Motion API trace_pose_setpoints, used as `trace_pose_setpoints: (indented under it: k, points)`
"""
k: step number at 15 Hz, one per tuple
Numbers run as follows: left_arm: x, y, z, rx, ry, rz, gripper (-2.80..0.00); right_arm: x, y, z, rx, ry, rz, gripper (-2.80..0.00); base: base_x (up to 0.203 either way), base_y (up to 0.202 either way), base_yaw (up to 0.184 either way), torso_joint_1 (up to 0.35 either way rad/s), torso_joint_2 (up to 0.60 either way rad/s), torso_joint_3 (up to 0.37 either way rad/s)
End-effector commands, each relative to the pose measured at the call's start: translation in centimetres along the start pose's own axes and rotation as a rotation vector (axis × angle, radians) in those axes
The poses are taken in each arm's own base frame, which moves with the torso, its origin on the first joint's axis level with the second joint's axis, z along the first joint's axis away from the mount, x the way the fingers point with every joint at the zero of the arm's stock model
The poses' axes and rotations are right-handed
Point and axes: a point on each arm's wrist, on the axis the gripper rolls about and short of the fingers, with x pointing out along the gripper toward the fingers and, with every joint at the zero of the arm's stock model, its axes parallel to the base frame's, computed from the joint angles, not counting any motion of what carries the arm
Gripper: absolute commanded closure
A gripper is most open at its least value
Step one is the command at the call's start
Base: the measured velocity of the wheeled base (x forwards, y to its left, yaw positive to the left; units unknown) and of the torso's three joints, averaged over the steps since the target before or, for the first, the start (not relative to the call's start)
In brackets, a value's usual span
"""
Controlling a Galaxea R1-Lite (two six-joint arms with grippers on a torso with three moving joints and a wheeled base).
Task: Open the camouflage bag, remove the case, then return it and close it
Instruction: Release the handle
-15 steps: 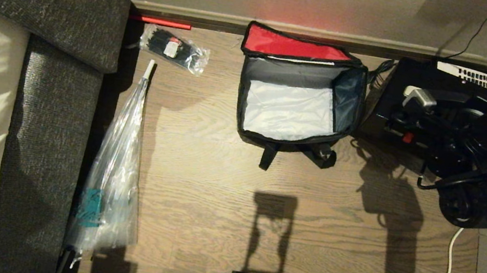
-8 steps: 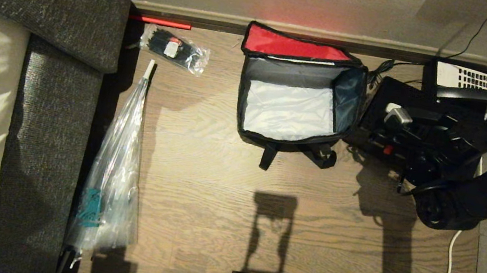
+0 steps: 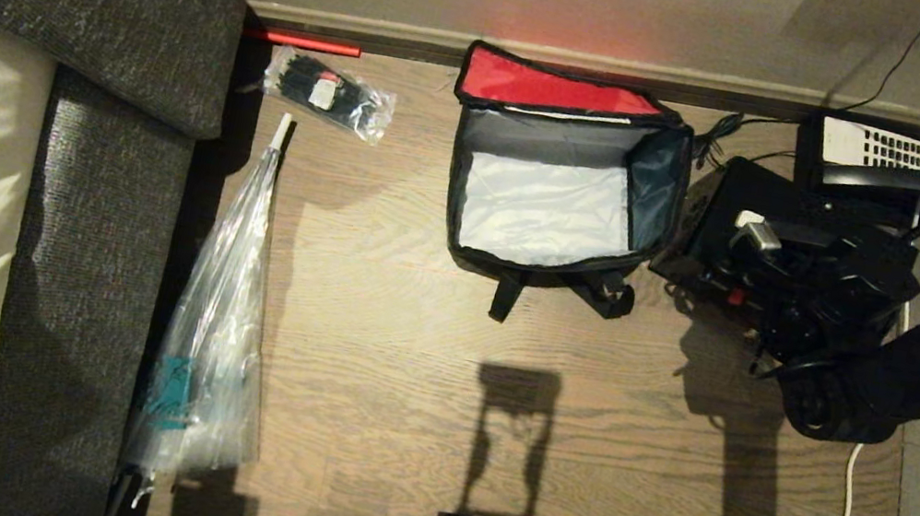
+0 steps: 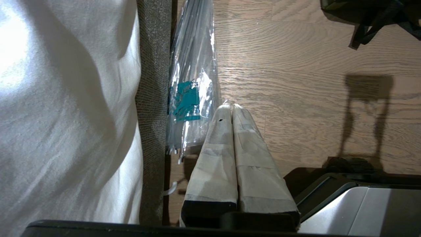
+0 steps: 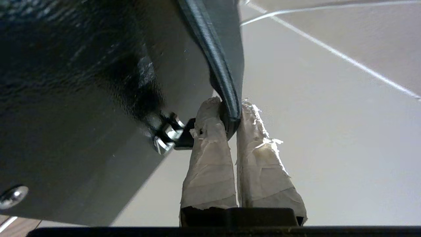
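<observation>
The camouflage bag [image 3: 546, 274] stands open on the wooden floor by the wall. Its red inner lid [image 3: 545, 85] is flipped up and its silvery lining [image 3: 543, 207] is bare. Right of the bag hangs the black case [image 3: 718, 198], tilted and partly hidden behind my right arm. My right gripper [image 3: 755, 251] is shut on the case's black handle [image 5: 227, 98], with the case's body [image 5: 82, 98] beside the fingers. The left gripper [image 4: 230, 108] is shut and empty, parked high near the sofa edge. One bag strap [image 4: 365, 24] shows in the left wrist view.
A black desk telephone [image 3: 871, 149] sits against the wall behind the case. A clear packet of black ties [image 3: 329, 91] and a plastic-wrapped umbrella [image 3: 220, 321] lie left of the bag. The grey sofa [image 3: 90, 234] borders the left. A white cable [image 3: 843, 509] runs along the right.
My right arm has carried the case down and toward the near side, uncovering the telephone behind it. The bag and the left arm have not moved.
</observation>
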Motion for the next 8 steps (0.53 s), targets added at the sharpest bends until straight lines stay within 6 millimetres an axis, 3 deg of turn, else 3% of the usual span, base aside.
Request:
trace_pose_setpoints:
  k: [1,4,5,8]
  points:
    - [0.0,0.0,0.0,0.0,0.0,0.0,0.0,-0.1,1.22,0.0,-0.027,0.001,0.018,0.0,0.0,0.0,0.0,0.0,0.0,0.0]
    - [0.0,0.0,0.0,0.0,0.0,0.0,0.0,-0.22,1.51,-0.1,-0.042,-0.002,0.026,0.0,0.0,0.0,0.0,0.0,0.0,0.0]
    - [0.0,0.0,-0.02,0.0,0.0,0.0,0.0,-0.24,1.49,-0.05,-0.036,-0.004,0.026,-2.8,0.0,0.0,0.0,0.0,0.0,0.0]
    - [0.0,0.0,-0.05,0.0,0.0,0.0,0.0,-0.68,2.2,-0.54,-0.059,-0.028,0.053,-2.8,0.0,0.0,0.0,0.0,0.0,0.0]
